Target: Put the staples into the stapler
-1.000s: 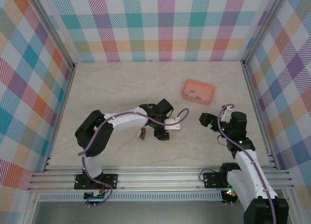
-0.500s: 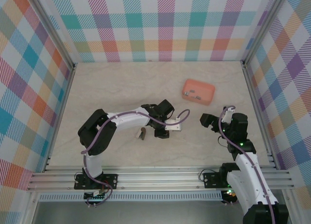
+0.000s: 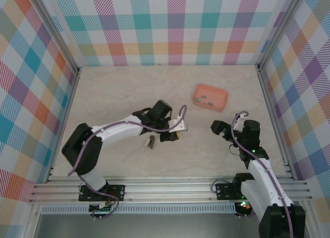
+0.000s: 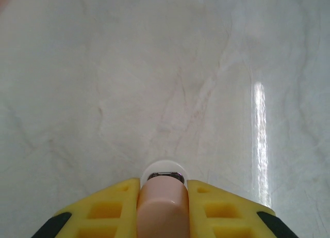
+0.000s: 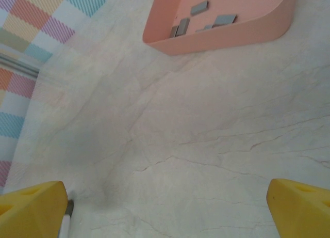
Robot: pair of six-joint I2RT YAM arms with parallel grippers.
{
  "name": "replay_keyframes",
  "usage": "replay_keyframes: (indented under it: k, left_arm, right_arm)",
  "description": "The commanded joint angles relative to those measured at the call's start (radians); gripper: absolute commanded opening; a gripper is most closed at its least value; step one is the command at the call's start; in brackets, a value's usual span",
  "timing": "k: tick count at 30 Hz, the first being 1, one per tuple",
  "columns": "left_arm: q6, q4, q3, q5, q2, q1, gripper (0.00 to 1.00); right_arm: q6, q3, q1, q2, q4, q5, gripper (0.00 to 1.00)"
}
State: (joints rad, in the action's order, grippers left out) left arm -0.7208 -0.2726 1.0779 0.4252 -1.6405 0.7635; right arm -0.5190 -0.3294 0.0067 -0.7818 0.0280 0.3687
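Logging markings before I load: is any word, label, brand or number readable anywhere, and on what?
No readable text in any view.
Salmon tray: plain, no print.
Staples: bare grey metal.
Peach object between the left fingers: no marking on its visible face.
Small brown item: too small to tell.

The left arm [image 3: 111, 132] bends at its elbow and reaches right toward the centre, wrist tipped downward. The left gripper [image 4: 162, 189] has its yellow fingers [image 4: 111, 209] pressed against both sides of a pale pink body, probably the stapler [image 4: 162, 207]. The right arm [image 3: 258, 165] rises from its base, with the right gripper [image 5: 165, 207] spread wide and pointing left.
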Motion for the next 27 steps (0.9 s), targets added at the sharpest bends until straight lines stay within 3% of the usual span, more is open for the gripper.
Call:
replay_keyframes:
  k: [1,5,8,16,21,27]
  left_arm:
    - [0.075,0.245,-0.089,0.132,0.049,-0.042,0.05]
    - [0.086,0.374,-0.162,0.151,0.081,-0.069,0.03]
    - [0.024,0.391,-0.192,0.228,0.097,-0.091,0.00]
    - [0.032,0.438,-0.216,0.303,0.109,-0.097,0.00]
    - [0.016,0.432,-0.200,0.321,0.094,-0.098,0.00]
    - [0.013,0.418,-0.184,0.339,0.082,-0.096,0.00]
  right_arm:
    - [-0.004,-0.063,0.006,-0.074,-0.046,0.122,0.99]
    - [0.035,-0.136,0.038,-0.184,-0.025,0.251,0.99]
    - [0.050,-0.174,0.080,-0.254,-0.015,0.340,0.99]
    - [0.122,-0.189,0.238,-0.288,0.055,0.311,0.98]
    - [0.077,-0.189,0.261,-0.331,0.025,0.426,0.90]
    - [0.050,-0.205,0.281,-0.405,-0.024,0.444,0.81]
